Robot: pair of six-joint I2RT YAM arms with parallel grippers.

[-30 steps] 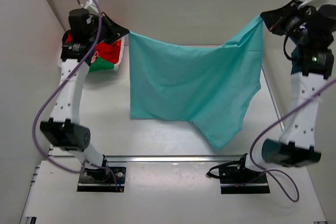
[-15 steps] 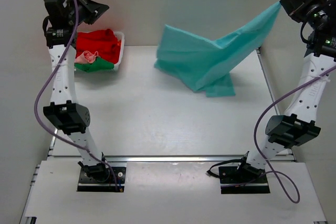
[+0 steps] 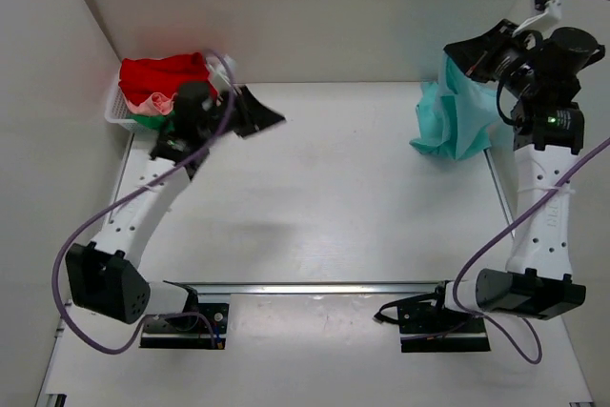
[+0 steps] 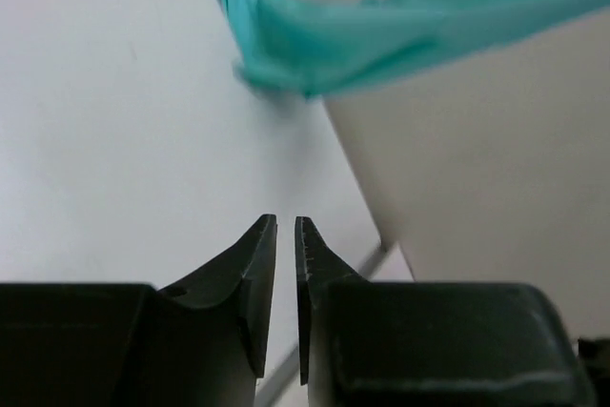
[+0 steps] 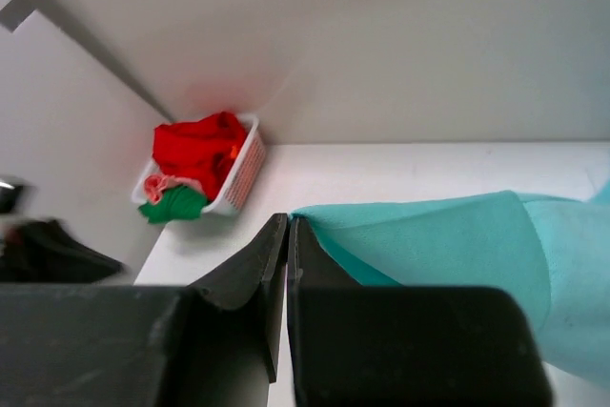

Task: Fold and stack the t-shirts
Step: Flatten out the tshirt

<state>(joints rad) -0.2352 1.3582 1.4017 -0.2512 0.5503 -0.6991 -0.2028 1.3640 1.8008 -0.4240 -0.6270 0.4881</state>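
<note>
The teal t-shirt (image 3: 456, 119) hangs bunched from my right gripper (image 3: 464, 52) at the back right, its lower part resting on the table by the right edge. In the right wrist view the right gripper (image 5: 289, 223) is shut on an edge of the teal shirt (image 5: 448, 245). My left gripper (image 3: 262, 116) is high over the back left of the table, shut and empty. In the left wrist view the left gripper (image 4: 284, 226) has only a thin slit between its jaws, with the teal shirt (image 4: 381, 35) far ahead. Red (image 3: 162, 75), pink (image 3: 157, 100) and green (image 3: 145, 121) shirts lie crumpled in the basket.
The small white lattice basket (image 3: 114, 113) stands in the back left corner, just behind the left arm; it also shows in the right wrist view (image 5: 244, 174). White walls close in the back and both sides. A metal rail (image 3: 315, 287) runs along the near edge.
My left gripper has let go of the teal shirt and swung down from the back left to over the table. The shirt has collapsed to the right and hangs from the right gripper alone.
</note>
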